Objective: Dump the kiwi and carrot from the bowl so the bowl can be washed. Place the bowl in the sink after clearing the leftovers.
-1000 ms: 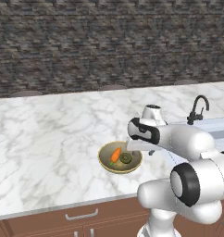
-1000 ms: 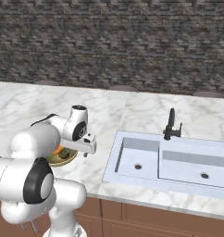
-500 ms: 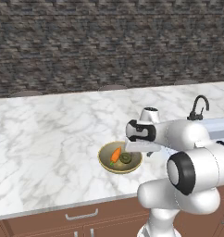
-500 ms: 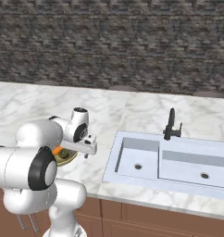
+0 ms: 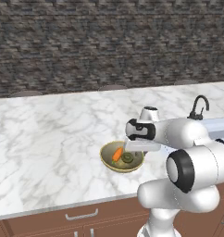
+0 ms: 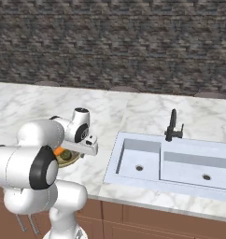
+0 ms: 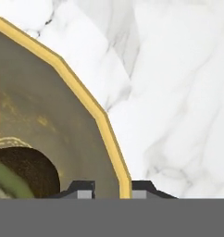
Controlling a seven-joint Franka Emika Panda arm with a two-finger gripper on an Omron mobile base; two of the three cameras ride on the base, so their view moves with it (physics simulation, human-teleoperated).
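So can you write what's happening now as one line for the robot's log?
tool: shut on bowl rim | kiwi, carrot: inside bowl | bowl: on counter | sink: no bowl yet

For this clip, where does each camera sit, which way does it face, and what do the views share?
Left base view: behind the arm's left, looking forward-down at the bowl with carrot and kiwi; arm rises lower right.
Right base view: behind the arm's right, facing the sink and faucet; arm fills lower left.
Hand view: on the hand, close over the bowl rim; end effector fingertips straddle it.
Shared: the bowl on the marble counter.
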